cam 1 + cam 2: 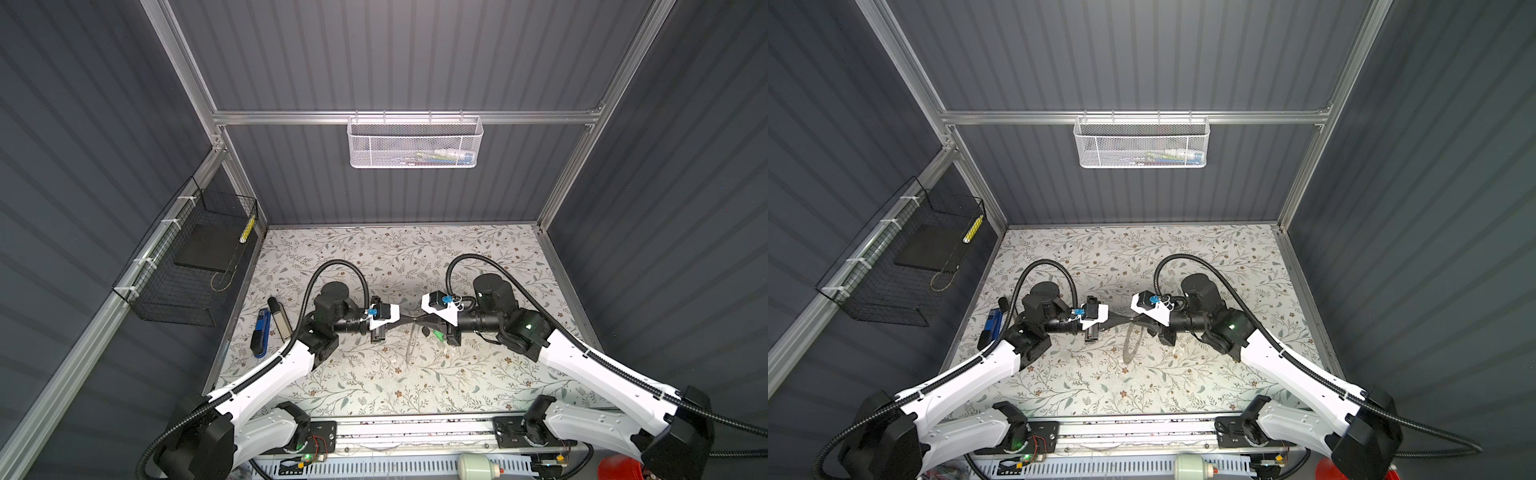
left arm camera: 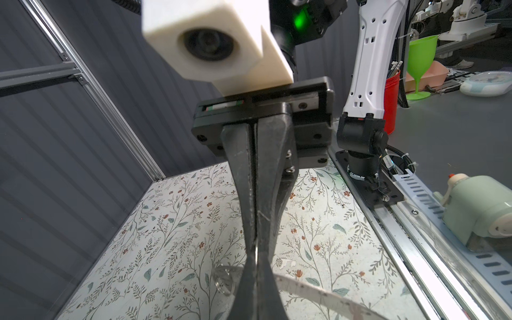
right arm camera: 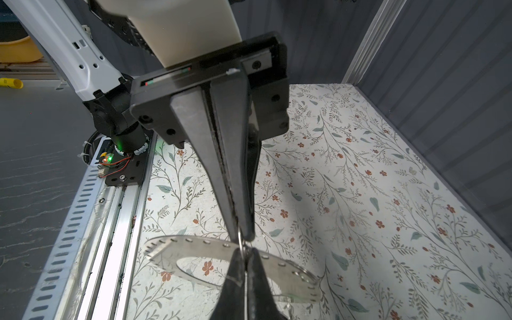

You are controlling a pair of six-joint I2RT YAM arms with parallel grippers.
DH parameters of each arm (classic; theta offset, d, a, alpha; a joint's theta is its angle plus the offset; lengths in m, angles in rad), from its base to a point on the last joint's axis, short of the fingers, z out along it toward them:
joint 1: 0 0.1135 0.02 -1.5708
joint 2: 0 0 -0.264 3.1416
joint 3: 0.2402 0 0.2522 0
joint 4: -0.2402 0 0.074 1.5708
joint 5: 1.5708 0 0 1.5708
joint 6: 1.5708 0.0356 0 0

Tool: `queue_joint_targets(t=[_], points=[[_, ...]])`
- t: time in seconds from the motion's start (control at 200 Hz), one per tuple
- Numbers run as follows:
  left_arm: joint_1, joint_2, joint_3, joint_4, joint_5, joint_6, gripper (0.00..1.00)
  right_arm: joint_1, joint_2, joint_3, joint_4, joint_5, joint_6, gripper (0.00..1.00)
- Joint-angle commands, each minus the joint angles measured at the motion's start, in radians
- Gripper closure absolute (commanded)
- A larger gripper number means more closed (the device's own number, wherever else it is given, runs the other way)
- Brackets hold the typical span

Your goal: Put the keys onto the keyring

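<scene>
I see the left arm (image 1: 270, 374) and right arm (image 1: 590, 365) reaching in from the bottom corners in both top views, elbows out, forearms roughly level and aimed at each other. Left gripper (image 1: 407, 318) and right gripper (image 1: 420, 319) meet tip to tip mid-frame, above the surface (image 1: 374, 374). Jaws closed on both. In the wrist views each pinches the thin wire loop on the keyring (image 3: 194, 246). Right wrist is rolled off level.
</scene>
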Motion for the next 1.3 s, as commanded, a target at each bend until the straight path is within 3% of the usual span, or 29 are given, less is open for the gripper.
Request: queue_joint_targets(t=[0.0, 0.125, 0.33, 0.67, 1.076, 1.296], points=[[0.005, -0.001, 0.085, -0.191, -0.002, 0.156, 0.84, 0.005, 0.0, 0.042, -0.087, 0.016, -0.036, 1.0], [-0.007, 0.007, 0.149, -0.398, -0.089, 0.297, 0.78, 0.006, 0.002, 0.067, -0.148, 0.031, -0.069, 1.0], [-0.054, 0.043, 0.216, -0.546, -0.174, 0.394, 0.77, 0.006, 0.009, 0.083, -0.17, 0.045, -0.085, 1.0], [-0.087, 0.085, 0.266, -0.587, -0.195, 0.405, 0.83, 0.005, 0.016, 0.091, -0.169, 0.039, -0.09, 1.0], [-0.092, 0.112, 0.292, -0.586, -0.177, 0.383, 0.83, 0.006, 0.022, 0.098, -0.168, 0.037, -0.094, 1.0], [-0.093, 0.129, 0.309, -0.587, -0.17, 0.379, 0.91, 0.008, 0.023, 0.108, -0.175, 0.026, -0.098, 1.0]])
